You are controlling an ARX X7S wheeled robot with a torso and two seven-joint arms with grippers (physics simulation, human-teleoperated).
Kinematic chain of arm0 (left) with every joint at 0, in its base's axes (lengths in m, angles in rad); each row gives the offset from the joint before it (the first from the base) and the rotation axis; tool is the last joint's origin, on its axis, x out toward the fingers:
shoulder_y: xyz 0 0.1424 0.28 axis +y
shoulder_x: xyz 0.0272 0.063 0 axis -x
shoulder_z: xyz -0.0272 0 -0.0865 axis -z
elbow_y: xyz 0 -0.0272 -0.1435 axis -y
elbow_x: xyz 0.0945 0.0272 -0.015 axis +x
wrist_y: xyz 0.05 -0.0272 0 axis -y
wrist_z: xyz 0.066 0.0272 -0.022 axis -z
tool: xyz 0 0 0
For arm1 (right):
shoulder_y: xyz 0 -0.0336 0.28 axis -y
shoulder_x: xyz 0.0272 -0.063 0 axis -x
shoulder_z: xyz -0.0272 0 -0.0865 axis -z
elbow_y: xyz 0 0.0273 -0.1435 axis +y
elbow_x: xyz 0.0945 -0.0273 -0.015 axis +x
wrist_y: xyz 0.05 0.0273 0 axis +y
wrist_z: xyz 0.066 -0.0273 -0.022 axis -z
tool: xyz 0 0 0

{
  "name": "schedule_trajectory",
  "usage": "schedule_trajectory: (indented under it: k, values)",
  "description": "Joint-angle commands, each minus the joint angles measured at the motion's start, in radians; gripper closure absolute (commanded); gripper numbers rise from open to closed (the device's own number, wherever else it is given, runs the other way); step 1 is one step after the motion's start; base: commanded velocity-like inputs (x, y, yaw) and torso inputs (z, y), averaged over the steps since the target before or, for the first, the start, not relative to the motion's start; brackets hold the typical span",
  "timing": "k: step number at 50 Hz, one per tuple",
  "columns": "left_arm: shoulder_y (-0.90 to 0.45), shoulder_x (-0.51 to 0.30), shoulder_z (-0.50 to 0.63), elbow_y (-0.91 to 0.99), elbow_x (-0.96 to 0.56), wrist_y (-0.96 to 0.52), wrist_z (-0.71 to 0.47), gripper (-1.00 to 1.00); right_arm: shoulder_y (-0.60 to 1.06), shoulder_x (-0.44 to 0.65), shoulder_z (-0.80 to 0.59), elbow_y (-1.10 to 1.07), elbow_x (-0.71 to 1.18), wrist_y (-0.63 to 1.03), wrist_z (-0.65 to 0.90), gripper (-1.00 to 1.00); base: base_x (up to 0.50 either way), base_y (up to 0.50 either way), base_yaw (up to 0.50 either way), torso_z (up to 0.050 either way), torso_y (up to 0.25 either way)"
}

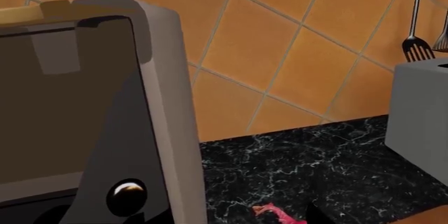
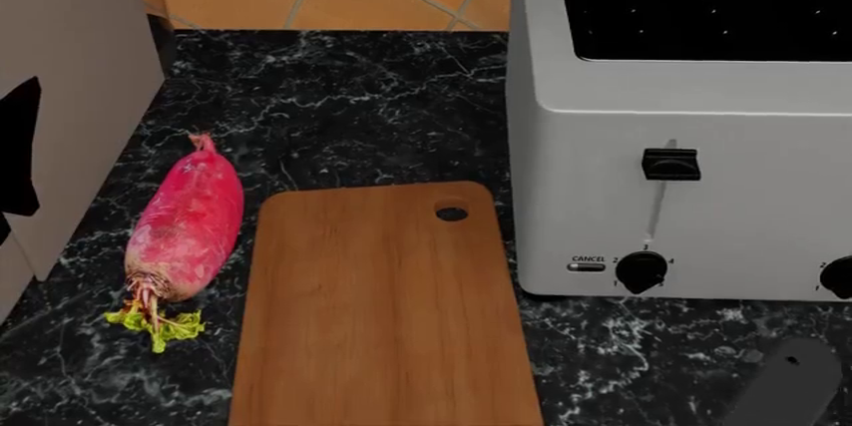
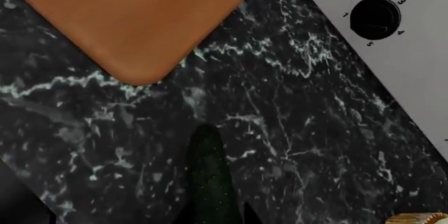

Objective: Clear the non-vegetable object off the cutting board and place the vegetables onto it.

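Note:
The cutting board [image 2: 379, 306] lies bare in the middle of the black marble counter; one rounded corner of it [image 3: 126, 14] shows in the right wrist view. The long pink-red radish [image 2: 187, 226] rests on the counter just left of the board, leafy end toward me; its thin root tip [image 1: 280, 214] shows in the left wrist view. My right gripper [image 3: 210, 220] holds the dark green cucumber [image 3: 209, 174] above the counter, off the board's corner. A golden-brown sliver of the non-vegetable object [image 3: 418, 217] sits at the frame edge, off the board. Only a dark fingertip [image 1: 320, 216] of the left gripper shows.
A white toaster [image 2: 679, 117] with black knobs stands right of the board. A tall grey appliance [image 2: 67, 97] fills the left side, close to the radish. Kitchen utensils [image 1: 418, 45] hang on the orange tiled wall. A grey part of my right arm [image 2: 792, 381] is at bottom right.

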Motion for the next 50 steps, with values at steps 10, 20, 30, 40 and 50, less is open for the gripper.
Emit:
schedule_trajectory:
  k: [10,20,30,40,50]
  values:
    - [-0.008,0.031,-0.024,-0.049,-0.071,0.025,-0.052,-1.0,0.488,-0.094,-0.295,0.054,0.467,0.04,0.42,1.0,0.02,0.0,-0.01,0.0,0.0]
    - [-0.002,0.029,-0.022,-0.054,-0.069,0.034,-0.052,-1.0,0.64,-0.137,-0.355,0.112,0.484,0.037,0.428,1.0,0.01,0.0,-0.01,0.0,0.0]
    - [-0.009,0.03,-0.017,-0.058,-0.074,0.033,-0.053,-1.0,0.665,-0.226,-0.369,0.174,0.39,0.009,0.397,1.0,0.01,0.0,-0.01,0.0,0.0]
    - [-0.006,0.025,-0.017,-0.066,-0.071,0.043,-0.051,-1.0,0.636,-0.313,-0.369,0.238,0.257,-0.026,0.32,1.0,0.01,0.0,-0.01,0.0,0.0]
    - [0.0,0.019,-0.023,-0.062,-0.075,0.045,-0.055,-1.0,0.603,-0.37,-0.398,0.306,0.245,-0.086,0.339,1.0,0.01,0.0,-0.01,0.0,0.0]
